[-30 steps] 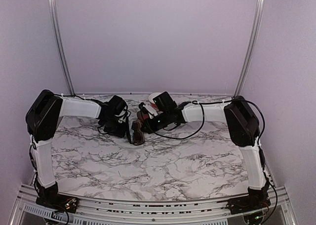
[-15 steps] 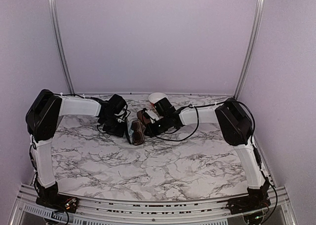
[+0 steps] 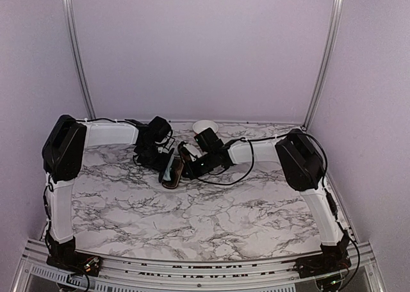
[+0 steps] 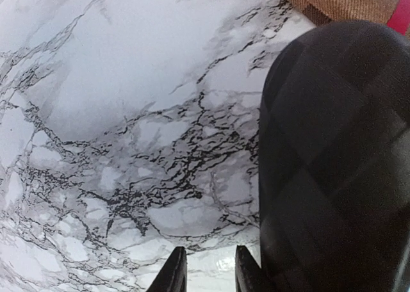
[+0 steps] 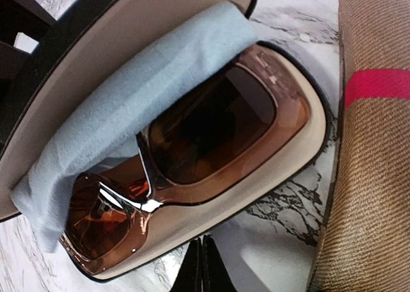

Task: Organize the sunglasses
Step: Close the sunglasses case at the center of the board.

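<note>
the thick brown sunglasses with squarish lenses [image 5: 192, 170] are laid in the open black case with pale lining [image 5: 128, 42], just ahead of the right gripper [image 5: 202, 266], whose fingers are pressed together on nothing. their long side is slanted from low left to high right in the right wrist view. the right arm is judged nearer. the left gripper [image 4: 208, 273] is held slightly apart, empty. part of the glasses is hidden under a soft blue cloth [image 5: 147, 93]; no other pair can be seen.

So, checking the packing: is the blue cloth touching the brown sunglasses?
Touching. Right wrist view shows the blue cloth lying over the upper rim of the brown sunglasses.
</note>
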